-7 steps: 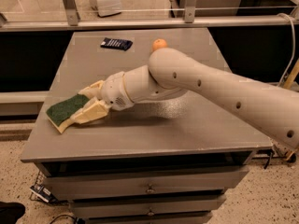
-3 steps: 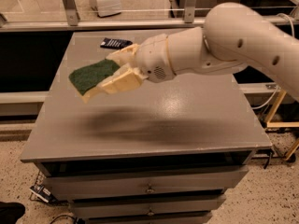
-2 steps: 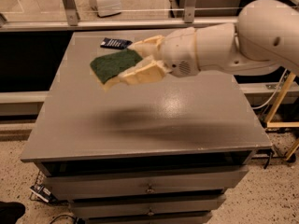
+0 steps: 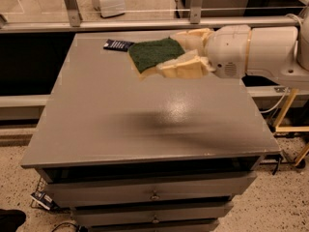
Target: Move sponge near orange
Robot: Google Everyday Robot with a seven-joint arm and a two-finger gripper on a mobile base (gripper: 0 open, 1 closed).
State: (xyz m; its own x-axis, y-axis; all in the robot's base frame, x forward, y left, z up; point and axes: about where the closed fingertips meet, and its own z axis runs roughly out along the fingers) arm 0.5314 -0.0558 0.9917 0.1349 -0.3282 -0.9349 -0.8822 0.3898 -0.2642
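1. Dark blue, small and flat: a packet [image 4: 118, 44] lying close to the back edge of the grey counter [image 4: 120, 129], left of the middle.
2. Just right of the packet, raised off the counter top near the back edge: the sponge [image 4: 154, 53], dark green scouring side up and tilted toward the camera, with pale yellow foam showing along its lower rim. Not resting on the surface. Left tip close to the packet's right end; only lined up in view, not touching.
3. Below the sponge, toward the middle of the counter: a soft dark shadow [image 4: 164, 122] spread across the top.
4. At the sponge's right end: the gripper [image 4: 175, 52], cream-padded fingers [image 4: 186, 66] clamped on the sponge, one above and behind it, one below and in front.
5. Further right, over the back right corner and out past the right edge: the white arm [image 4: 270, 52], lying roughly level.
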